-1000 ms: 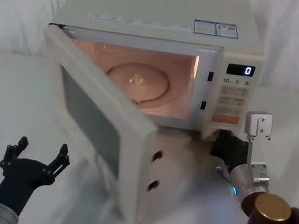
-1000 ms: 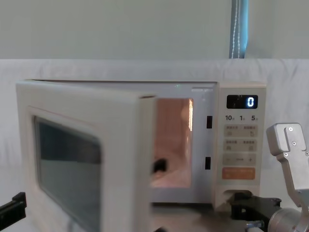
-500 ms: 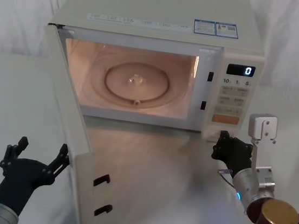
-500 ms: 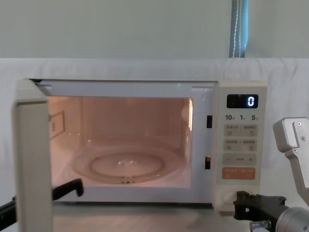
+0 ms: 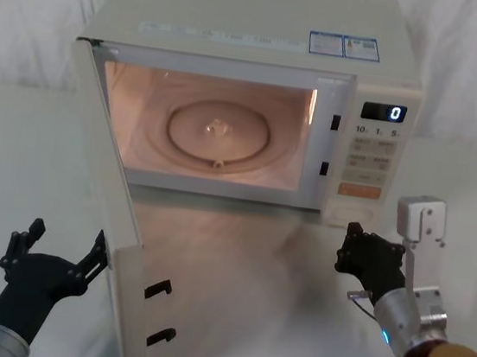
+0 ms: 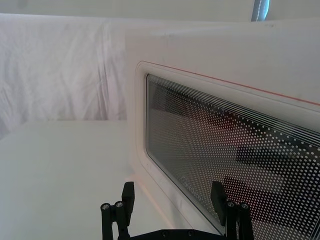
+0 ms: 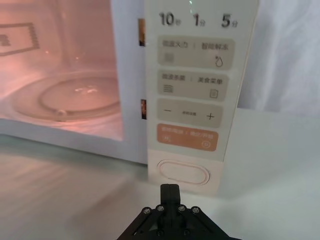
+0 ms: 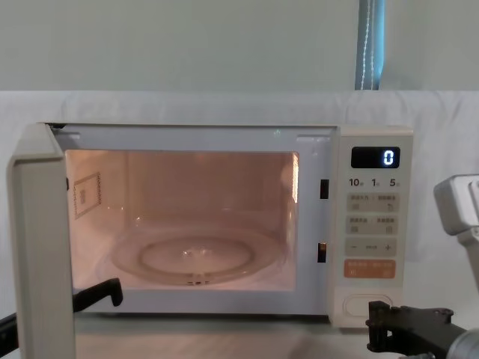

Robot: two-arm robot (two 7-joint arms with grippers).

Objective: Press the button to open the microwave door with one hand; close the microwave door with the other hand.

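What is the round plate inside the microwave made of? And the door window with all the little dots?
The round plate looks like clear glass: the lit floor shows through it and its rings catch the light. The microwave door seems to be smooth cream plastic with a matte sheen. Its window looks like a glossy pane over a dotted screen, probably metal mesh, though that cannot be told for sure.
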